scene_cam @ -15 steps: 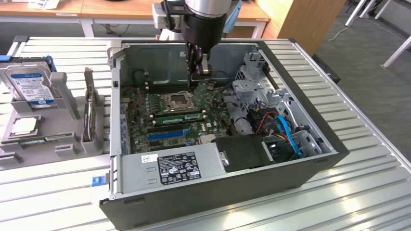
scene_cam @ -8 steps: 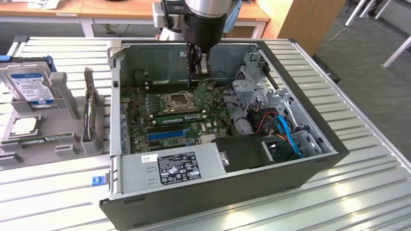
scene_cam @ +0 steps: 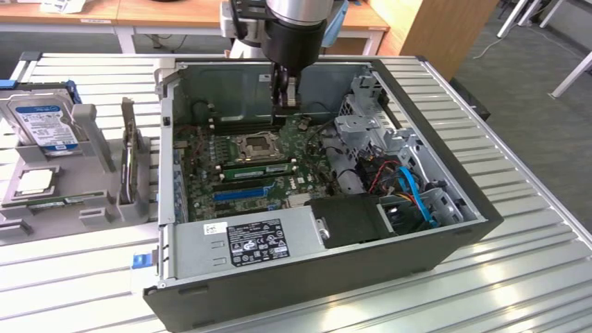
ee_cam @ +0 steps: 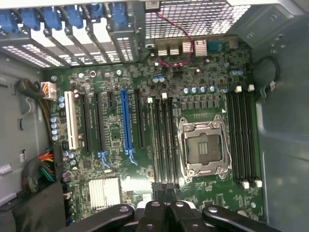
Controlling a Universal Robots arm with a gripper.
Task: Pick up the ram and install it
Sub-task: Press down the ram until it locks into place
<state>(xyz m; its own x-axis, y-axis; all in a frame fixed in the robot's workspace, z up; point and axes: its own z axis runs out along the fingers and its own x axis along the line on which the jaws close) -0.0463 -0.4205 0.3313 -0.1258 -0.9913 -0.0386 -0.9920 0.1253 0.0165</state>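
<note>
Jaws (scene_cam: 285, 94) over motherboard (ee_cam: 145, 145), thin green ram (scene_cam: 249, 169) seated

Open computer case (scene_cam: 444, 243) lies on the bench (scene_cam: 527, 277), motherboard (scene_cam: 242, 163) flat on its floor. Tool (scene_cam: 285, 94) hangs inside the case above the board's far end. CPU socket (scene_cam: 256, 146) sits just below the tool, toward the camera in the exterior view. Power supply (scene_cam: 254, 239) at the case's near wall, well apart from the tool. Holder rack (scene_cam: 65, 187) outside the case, to the exterior view's left of the tool, carrying a hard drive (scene_cam: 41, 121).
</note>
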